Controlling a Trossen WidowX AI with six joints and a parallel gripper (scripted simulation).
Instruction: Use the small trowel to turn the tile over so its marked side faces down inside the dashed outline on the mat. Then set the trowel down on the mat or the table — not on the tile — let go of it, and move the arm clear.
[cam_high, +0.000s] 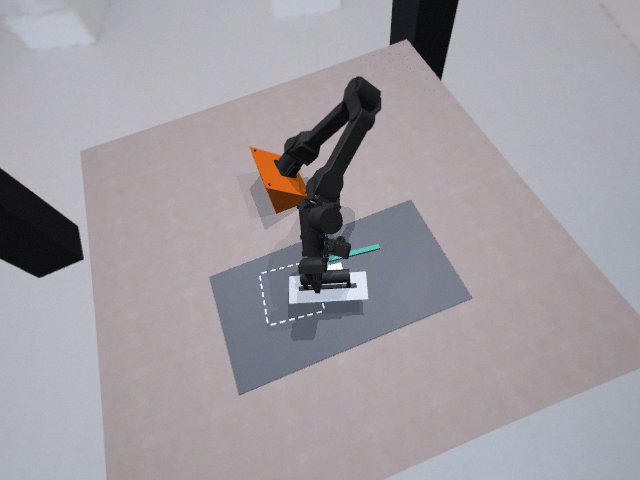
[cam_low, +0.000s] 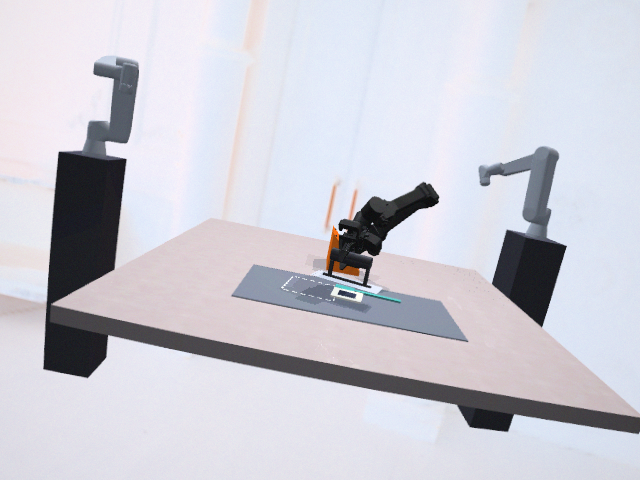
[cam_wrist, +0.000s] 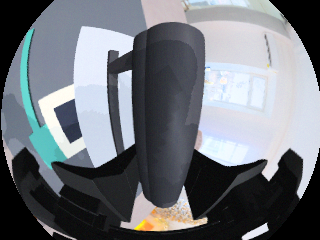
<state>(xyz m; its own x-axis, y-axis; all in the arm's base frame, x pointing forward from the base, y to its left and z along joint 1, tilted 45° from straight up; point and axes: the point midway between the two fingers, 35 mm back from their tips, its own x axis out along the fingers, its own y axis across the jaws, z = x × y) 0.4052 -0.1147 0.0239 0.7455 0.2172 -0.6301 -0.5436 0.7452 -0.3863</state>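
Note:
My gripper (cam_high: 313, 279) (cam_low: 344, 257) (cam_wrist: 160, 142) is shut on the black bar handle of a white float (cam_high: 330, 298) (cam_low: 375, 289) (cam_wrist: 92, 100). The float is raised over the mat, with its shadow apart below it. The cream tile (cam_high: 336, 266) (cam_low: 346, 294) (cam_wrist: 67, 120) lies on the mat with its dark square mark up, partly hidden by the float in the top view. The small teal trowel (cam_high: 364, 251) (cam_low: 385, 298) (cam_wrist: 47, 145) lies on the mat, its blade beside the tile. The dashed outline (cam_high: 268, 324) (cam_low: 282, 287) is left of the tile, partly covered by the float and arm in the top view.
The grey mat (cam_high: 413, 258) (cam_low: 429, 315) (cam_wrist: 115, 12) lies on the pinkish table (cam_high: 170, 180) (cam_low: 206, 320). An orange wedge mount (cam_high: 266, 170) (cam_low: 333, 253) stands behind the mat at the arm's base. Black pillars (cam_high: 423, 31) (cam_low: 82, 248) stand beyond the table, with grey arms on them in the exterior view.

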